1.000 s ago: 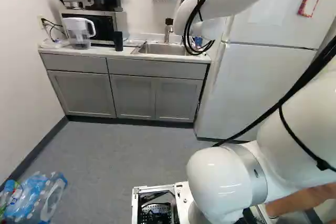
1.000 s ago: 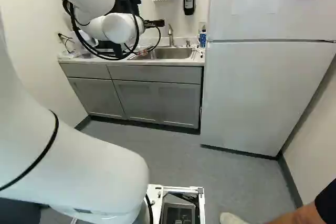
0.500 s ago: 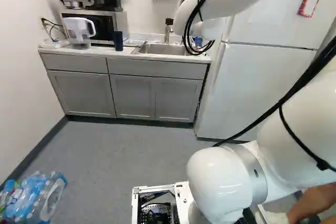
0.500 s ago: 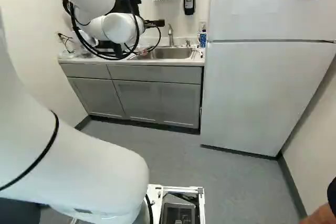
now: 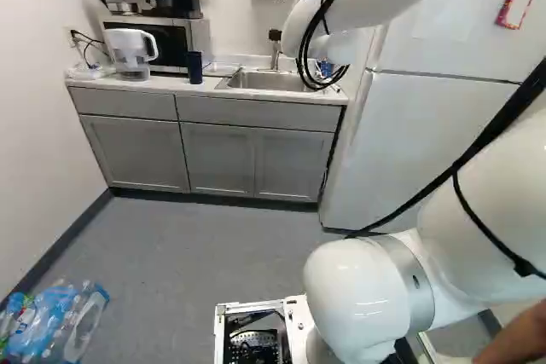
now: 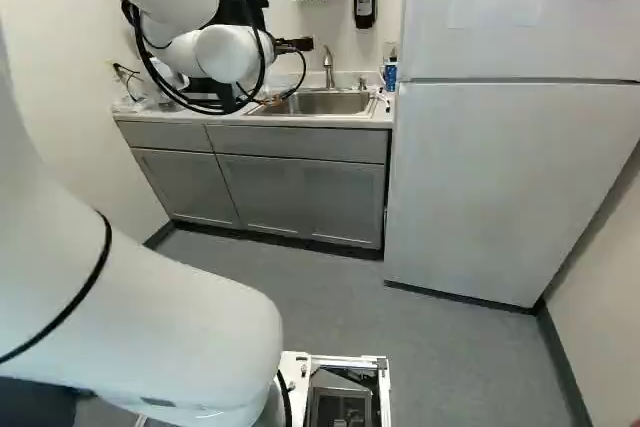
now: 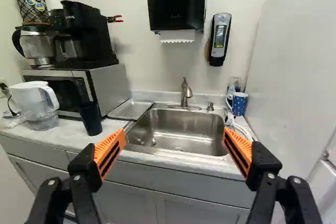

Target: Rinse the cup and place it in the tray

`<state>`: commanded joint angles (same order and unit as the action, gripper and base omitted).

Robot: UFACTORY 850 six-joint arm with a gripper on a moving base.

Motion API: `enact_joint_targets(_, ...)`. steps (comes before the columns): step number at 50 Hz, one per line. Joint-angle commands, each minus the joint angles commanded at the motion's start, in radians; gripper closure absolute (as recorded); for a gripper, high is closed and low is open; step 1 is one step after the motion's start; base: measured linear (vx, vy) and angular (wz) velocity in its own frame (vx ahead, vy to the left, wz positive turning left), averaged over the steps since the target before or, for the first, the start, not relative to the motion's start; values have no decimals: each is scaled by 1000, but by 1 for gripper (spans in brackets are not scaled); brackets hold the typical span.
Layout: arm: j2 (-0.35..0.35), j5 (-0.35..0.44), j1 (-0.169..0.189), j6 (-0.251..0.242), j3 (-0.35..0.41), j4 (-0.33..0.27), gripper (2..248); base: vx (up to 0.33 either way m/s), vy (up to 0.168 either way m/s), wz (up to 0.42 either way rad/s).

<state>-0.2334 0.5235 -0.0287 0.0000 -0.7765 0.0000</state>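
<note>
Standing upright on the bench (image 7: 60,134), the dark cup (image 7: 91,119) sits at about ten o'clock from the jaws, near the front edge, presumably for easy reach. The flat tray (image 7: 129,110) lies at eleven o'clock, just beside the sink (image 7: 176,129), likely so a rinsed cup travels only a little way. The faucet (image 7: 186,94) rises at twelve, behind the basin; a spotted mug (image 7: 239,104) stands at one o'clock, and I take the dark one as the target. The arm (image 5: 363,2) reaches forward, its forearm high, the wrist aimed ahead at the sink. The jaws are spread wide with nothing between them, so the next move probably calls for a swing towards ten.
</note>
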Motion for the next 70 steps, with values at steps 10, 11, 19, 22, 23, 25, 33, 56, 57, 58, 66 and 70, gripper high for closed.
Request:
enact_joint_targets(10,0,0,0,0,0,0,3,80,0,-4)
enact_joint_targets(11,0,0,0,0,0,0,3,87,3,-2)
enact_joint_targets(19,0,0,0,0,0,0,3,91,0,-2)
enact_joint_targets(22,0,0,0,0,0,0,3,95,-3,-12)
enact_joint_targets(23,0,0,0,0,0,0,3,92,1,-5)
enact_joint_targets(25,0,0,0,0,0,0,3,92,2,2)
enact_joint_targets(33,0,0,0,0,0,0,3,104,-3,-5)
enact_joint_targets(56,0,0,0,0,0,0,3,109,0,-6)
enact_joint_targets(57,0,0,0,0,0,0,3,129,-2,-14)
enact_joint_targets(58,0,0,0,0,0,0,3,118,0,-13)
enact_joint_targets(66,0,0,0,0,0,0,3,117,1,-6)
enact_joint_targets(70,0,0,0,0,0,0,3,125,1,-16)
